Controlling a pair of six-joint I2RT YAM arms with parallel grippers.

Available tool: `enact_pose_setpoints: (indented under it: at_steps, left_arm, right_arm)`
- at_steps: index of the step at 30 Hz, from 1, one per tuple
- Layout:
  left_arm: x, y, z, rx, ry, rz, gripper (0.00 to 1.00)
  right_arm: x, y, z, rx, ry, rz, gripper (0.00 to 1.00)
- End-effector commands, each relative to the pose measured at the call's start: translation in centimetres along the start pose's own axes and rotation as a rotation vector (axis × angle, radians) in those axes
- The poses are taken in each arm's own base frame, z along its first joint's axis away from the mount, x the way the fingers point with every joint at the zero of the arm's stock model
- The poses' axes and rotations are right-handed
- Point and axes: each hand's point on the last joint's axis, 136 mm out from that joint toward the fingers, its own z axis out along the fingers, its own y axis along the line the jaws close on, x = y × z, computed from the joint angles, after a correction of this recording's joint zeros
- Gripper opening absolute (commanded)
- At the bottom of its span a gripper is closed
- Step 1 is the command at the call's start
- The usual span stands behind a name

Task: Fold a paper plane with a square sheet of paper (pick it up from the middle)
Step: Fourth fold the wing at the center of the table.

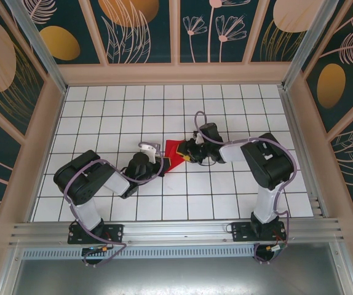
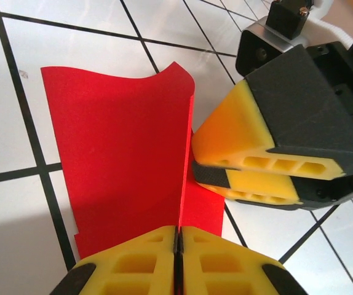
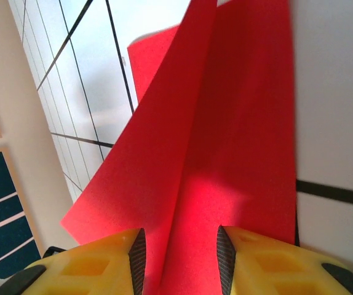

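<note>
Square sheet of paper (image 1: pixel 173 153) (image 2: pixel 121 153) (image 3: pixel 226 123) (creased, one flap upright) lies mid-way across the table (image 1: pixel 103 117). The left gripper (image 2: pixel 178 243) pinches its fold, while the right gripper (image 3: pixel 181 246) has its jaws narrowly apart around it.

Seen from above, the thin bright red sheet of paper (image 1: pixel 174 157) is small and partly covered by the left gripper (image 1: pixel 162 163) and right gripper (image 1: pixel 187 152), so its folds cannot be read. In the left wrist view, yellow foam fingers (image 2: pixel 133 261) hide its near edge. In the right wrist view, it runs off the top edge.
</note>
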Motion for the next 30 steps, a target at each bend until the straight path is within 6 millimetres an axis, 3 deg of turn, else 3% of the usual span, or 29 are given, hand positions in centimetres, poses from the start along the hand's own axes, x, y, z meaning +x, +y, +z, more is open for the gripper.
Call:
enact_pose_setpoints:
  at_steps: [1, 14, 30]
  left_arm:
    - [-1.0, -0.7, -0.3, 0.029, -0.056, -0.06, 0.12]
    - [0.4, -0.2, 0.3, 0.021, 0.008, -0.177, 0.14]
    - [1.1, 0.8, 0.7, -0.038, 0.039, -0.241, 0.22]
  right_arm:
    - [-0.6, 1.3, 0.6, -0.044, -0.001, -0.059, 0.38]
    - [0.5, 1.1, 1.6, -0.045, 0.021, -0.107, 0.43]
    - [1.0, -3.3, 2.9, 0.159, 0.036, -0.059, 0.43]
